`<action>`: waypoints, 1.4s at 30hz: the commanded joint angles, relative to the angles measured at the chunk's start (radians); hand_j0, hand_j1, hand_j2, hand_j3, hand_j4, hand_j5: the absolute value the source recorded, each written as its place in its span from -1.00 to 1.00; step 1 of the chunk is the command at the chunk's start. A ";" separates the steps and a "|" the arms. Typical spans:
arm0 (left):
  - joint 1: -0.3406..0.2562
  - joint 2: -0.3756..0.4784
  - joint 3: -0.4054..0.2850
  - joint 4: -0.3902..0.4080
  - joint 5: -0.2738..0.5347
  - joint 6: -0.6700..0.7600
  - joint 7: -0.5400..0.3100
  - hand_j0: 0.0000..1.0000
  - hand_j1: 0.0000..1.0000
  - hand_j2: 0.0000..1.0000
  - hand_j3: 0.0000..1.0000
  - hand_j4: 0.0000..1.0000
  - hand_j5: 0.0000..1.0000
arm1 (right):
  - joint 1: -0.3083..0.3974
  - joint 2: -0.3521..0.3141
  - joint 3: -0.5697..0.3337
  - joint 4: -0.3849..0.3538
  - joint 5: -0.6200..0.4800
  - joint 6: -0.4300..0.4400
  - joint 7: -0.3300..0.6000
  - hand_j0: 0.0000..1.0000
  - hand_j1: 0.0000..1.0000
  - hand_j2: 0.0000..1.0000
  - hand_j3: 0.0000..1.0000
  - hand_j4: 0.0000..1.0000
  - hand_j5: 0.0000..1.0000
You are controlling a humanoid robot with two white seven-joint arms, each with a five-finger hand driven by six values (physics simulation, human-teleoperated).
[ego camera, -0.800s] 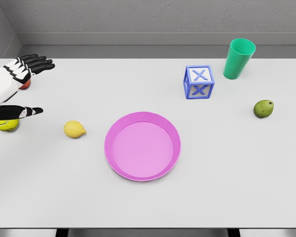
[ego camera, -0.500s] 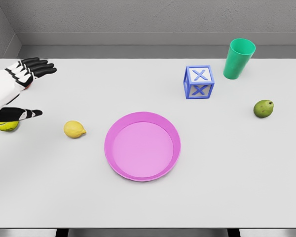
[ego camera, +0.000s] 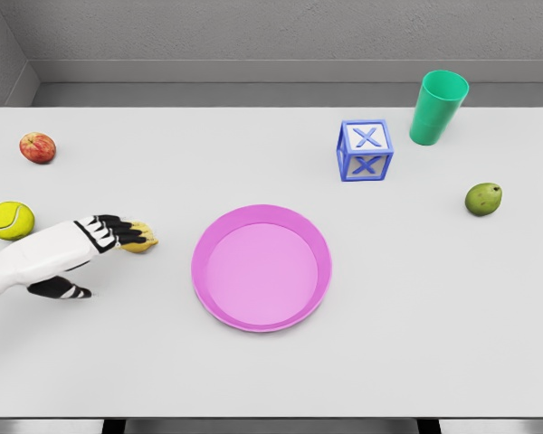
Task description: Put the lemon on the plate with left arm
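Seven things sit on the white table [ego camera: 253,380] in front of me, and I take them from my left. Farthest left is a yellow-green tennis ball [ego camera: 10,220], with a red apple [ego camera: 37,146] well behind it near the table's far left corner. My left hand [ego camera: 95,242] comes in low from the left edge, the white forearm slanting up toward the middle. Its black fingers [ego camera: 131,237] lie over the top of the lemon [ego camera: 144,242], covering most of it, so only a yellow sliver shows at the right end past my fingertips. The thumb [ego camera: 65,291] sticks out below, apart from the fruit. The fingers are draped on the lemon, but I cannot tell whether they have closed into a grip. The lemon rests on the table, just left of the pink plate [ego camera: 210,237] and not touching its rim. The plate lies flat at the centre. Behind it to the right stands a blue and white cube block [ego camera: 365,150] with an X on its faces, and beyond that, near the far edge, a green cup [ego camera: 439,108] stands upright with its mouth up. Farthest right, on its own, is a green pear-like fruit [ego camera: 483,199].
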 commanded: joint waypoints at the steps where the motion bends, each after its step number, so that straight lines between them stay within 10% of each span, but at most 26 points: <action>1: -0.005 0.097 -0.019 0.015 0.051 0.001 0.000 1.00 1.00 1.00 1.00 1.00 1.00 | 0.000 0.000 0.000 0.000 0.000 0.000 0.000 1.00 1.00 1.00 1.00 1.00 1.00; 5: -0.067 0.137 -0.033 0.015 0.057 0.001 0.000 1.00 1.00 1.00 1.00 1.00 1.00 | 0.000 0.000 0.000 0.000 0.000 0.000 0.000 1.00 1.00 1.00 1.00 1.00 1.00; 9: -0.316 0.091 -0.312 0.053 0.060 0.001 0.001 1.00 1.00 1.00 1.00 1.00 1.00 | 0.000 0.000 0.000 0.000 0.000 0.000 0.000 1.00 1.00 1.00 1.00 1.00 1.00; 12: -0.385 0.070 -0.387 0.118 0.065 0.001 0.009 1.00 1.00 1.00 1.00 1.00 1.00 | 0.000 0.000 0.000 0.001 0.000 0.000 0.000 1.00 1.00 1.00 1.00 1.00 1.00; 21: -0.420 -0.076 -0.400 0.268 0.054 0.001 -0.005 1.00 1.00 1.00 1.00 1.00 1.00 | 0.000 0.000 0.000 0.000 0.000 0.000 0.000 1.00 1.00 1.00 1.00 1.00 1.00; 32: -0.437 -0.079 -0.415 0.262 0.051 0.001 -0.013 1.00 1.00 1.00 1.00 1.00 1.00 | 0.000 0.000 0.000 0.000 0.000 0.000 0.000 1.00 1.00 1.00 1.00 1.00 1.00; 42: -0.439 -0.071 -0.437 0.257 0.054 0.001 -0.028 0.59 0.59 0.59 0.59 0.59 0.59 | 0.000 0.000 0.000 0.001 0.000 0.000 0.000 1.00 1.00 1.00 1.00 1.00 1.00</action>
